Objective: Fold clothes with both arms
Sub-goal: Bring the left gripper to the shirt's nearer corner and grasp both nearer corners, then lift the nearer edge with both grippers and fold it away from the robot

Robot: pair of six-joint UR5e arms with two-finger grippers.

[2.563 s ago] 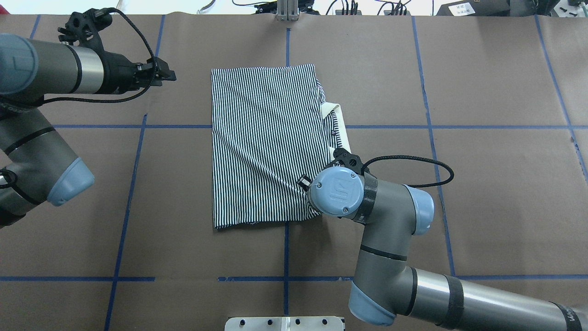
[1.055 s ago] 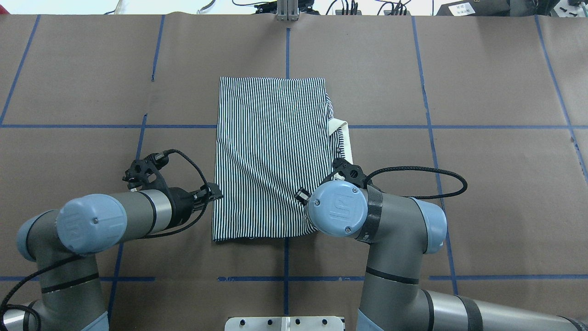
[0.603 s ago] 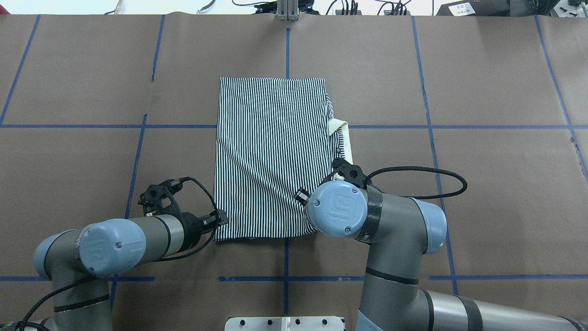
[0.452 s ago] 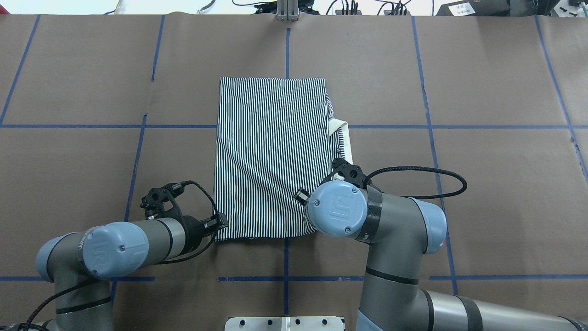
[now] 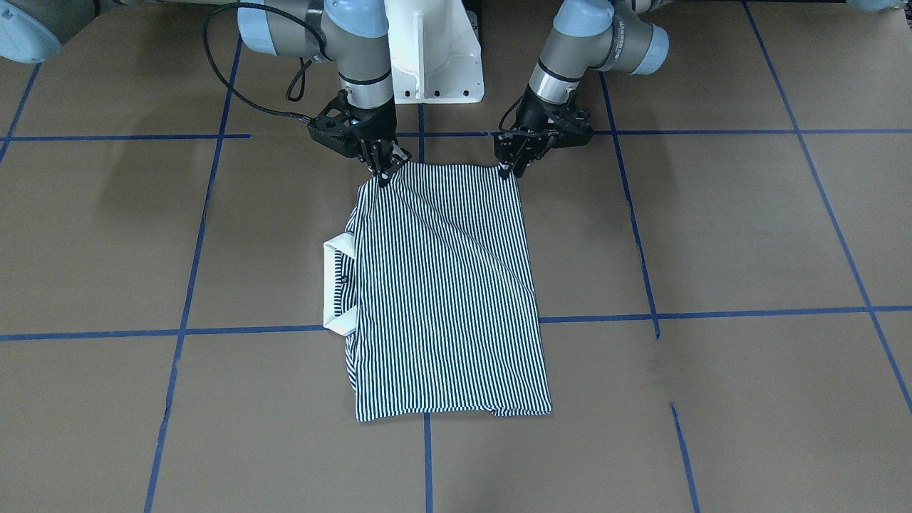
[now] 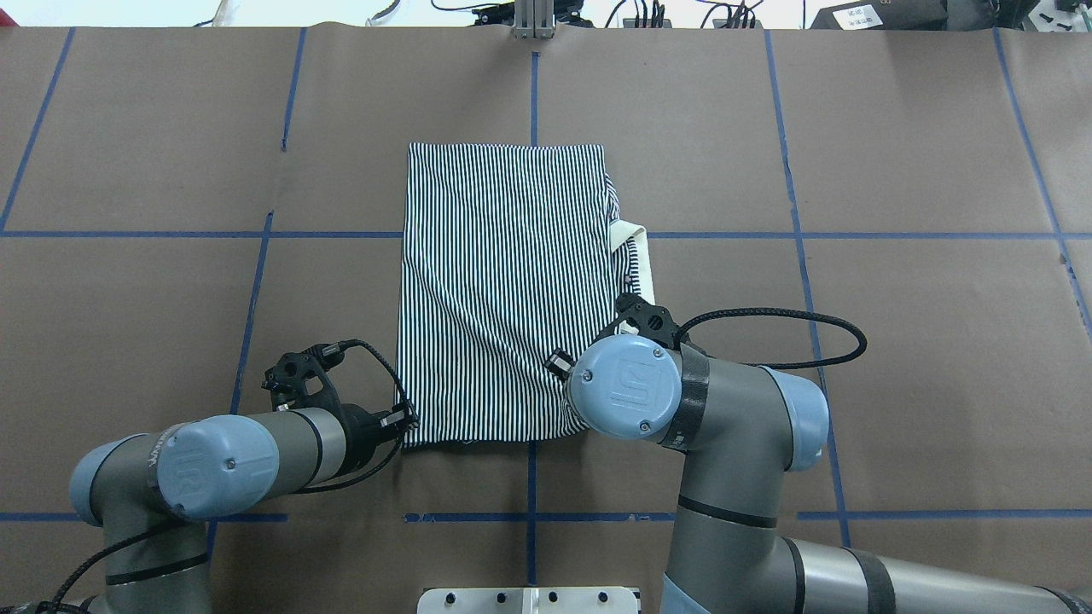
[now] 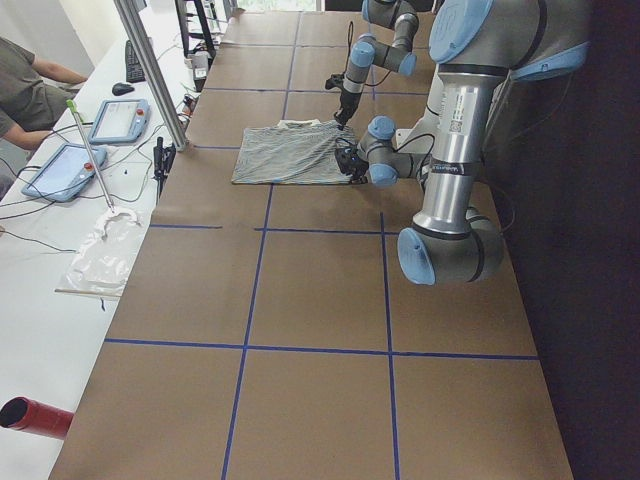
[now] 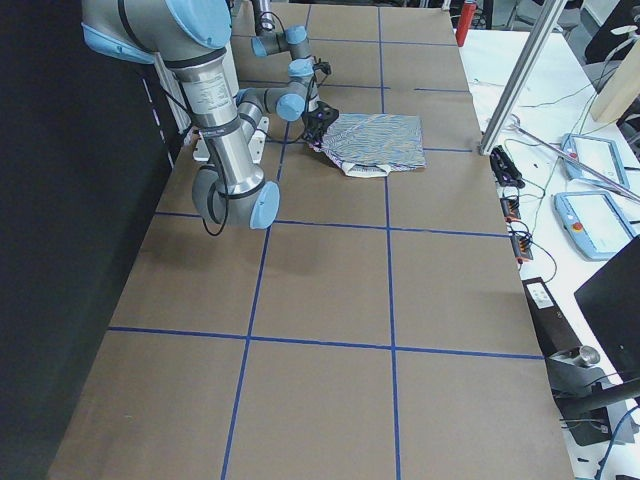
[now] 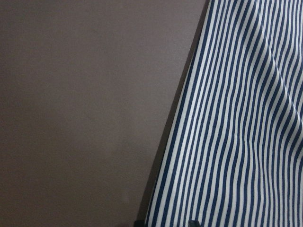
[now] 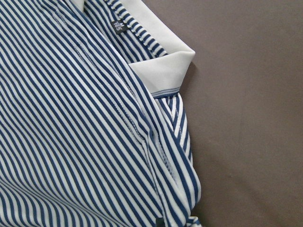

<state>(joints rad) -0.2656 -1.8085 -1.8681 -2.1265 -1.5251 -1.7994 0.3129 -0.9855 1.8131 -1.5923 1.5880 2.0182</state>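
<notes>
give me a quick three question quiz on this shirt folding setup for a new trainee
1. True or false: the collar pokes out of the polo shirt on the side nearer the left gripper.
2. Where are the left gripper and the right gripper on the shirt? A) at its two corners nearest the robot B) at its two farthest corners C) both on the collar
3. Fill in: the tape lines on the table are ___.
Key: 1 false, it is on the right gripper's side; 2 A; 3 blue.
</notes>
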